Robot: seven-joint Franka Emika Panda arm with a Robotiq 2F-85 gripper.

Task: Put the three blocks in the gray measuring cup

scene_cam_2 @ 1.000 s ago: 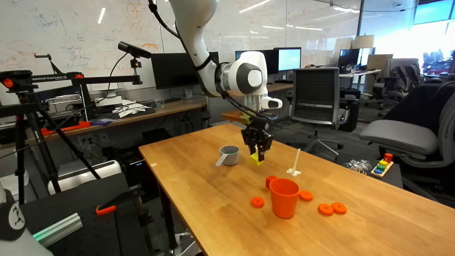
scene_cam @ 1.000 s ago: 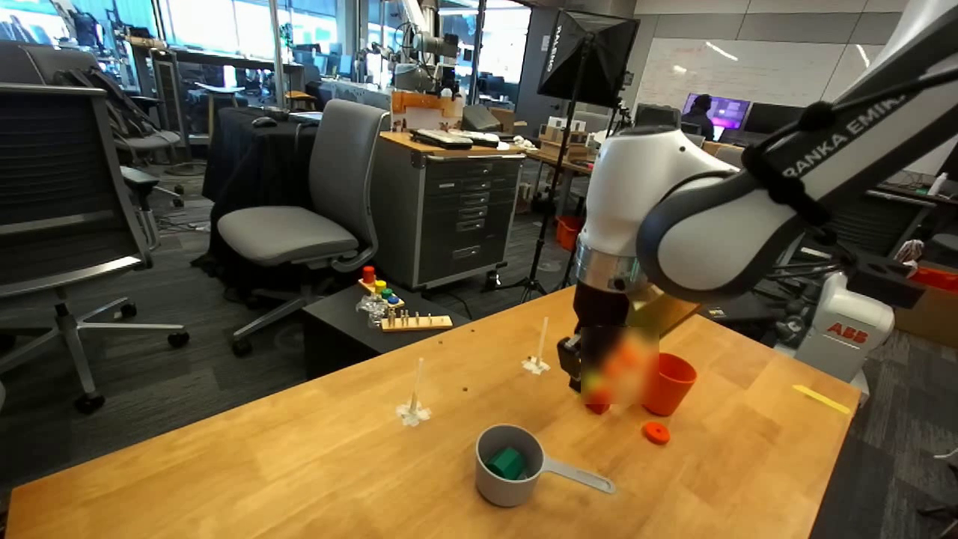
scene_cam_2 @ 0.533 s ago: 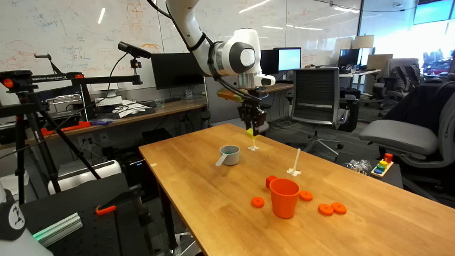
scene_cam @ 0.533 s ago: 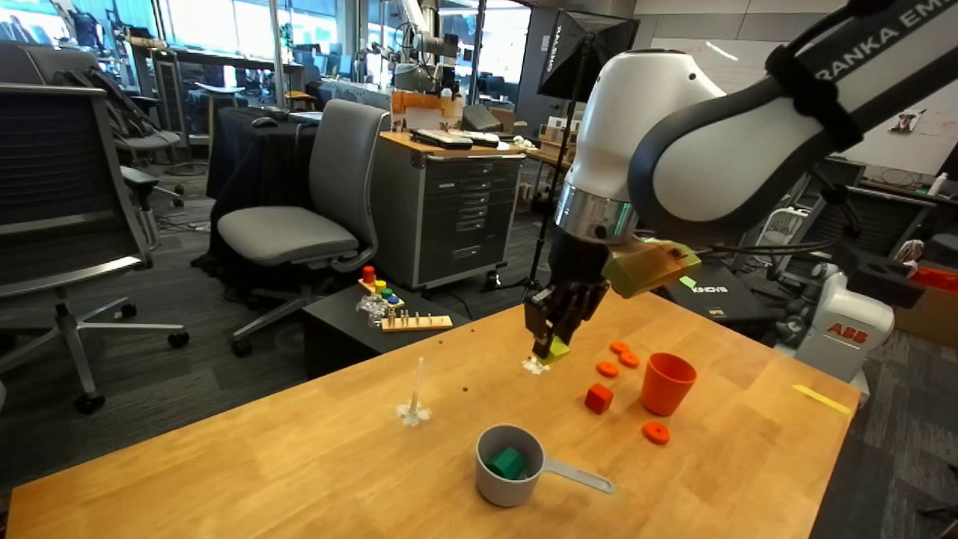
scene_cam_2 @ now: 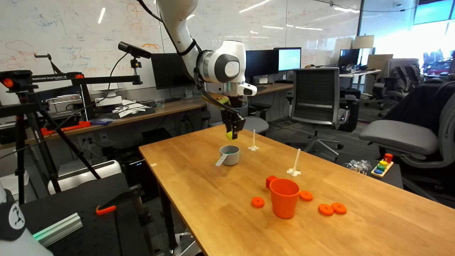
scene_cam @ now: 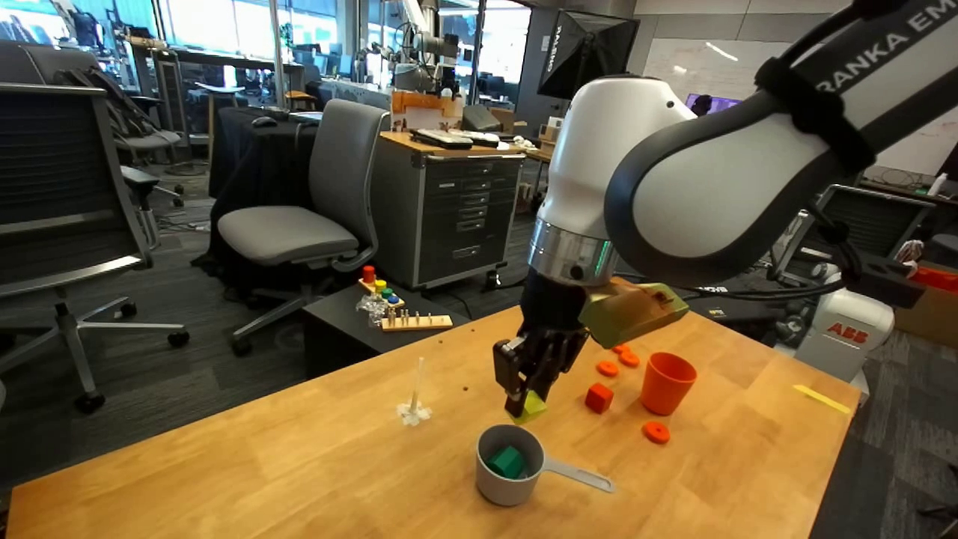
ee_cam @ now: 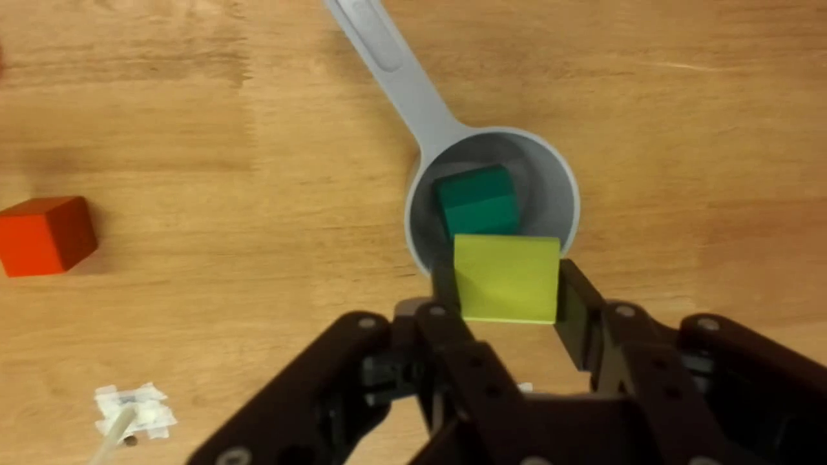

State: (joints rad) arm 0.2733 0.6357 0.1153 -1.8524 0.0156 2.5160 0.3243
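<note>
White and grey, the arm (scene_cam: 703,180) extends from the upper right of an exterior view, bends at a large rounded joint and runs down to the black pincer (ee_cam: 507,287), which points towards the wooden desk (scene_cam_2: 213,199). Its fingers (ee_cam: 578,310) are clamped against opposite faces of the yellow block (ee_cam: 507,274) and hold it clear of the surface. In both exterior views a gap shows between that block and the rim of the gray measuring cup (scene_cam: 505,492) below. In the wrist view the block covers part of the rim; whether it is wholly above the cup's mouth cannot be told.

Containers on the desk: two. The gray measuring cup stands upright, its flat handle (scene_cam: 580,475) projecting sideways. Inside it lies the green block (ee_cam: 481,203), seen in the wrist view just past the edge of the yellow one. The red cup (scene_cam_2: 284,206) likewise stands upright, well apart from the gray one; its floor is hidden.

The orange-red block (scene_cam: 599,398) rests on the desk near the red cup, outside both containers. Four orange discs (scene_cam_2: 257,202) lie flat near that cup. Two thin white sticks (scene_cam_2: 297,160) rise from taped bases on the desk
</note>
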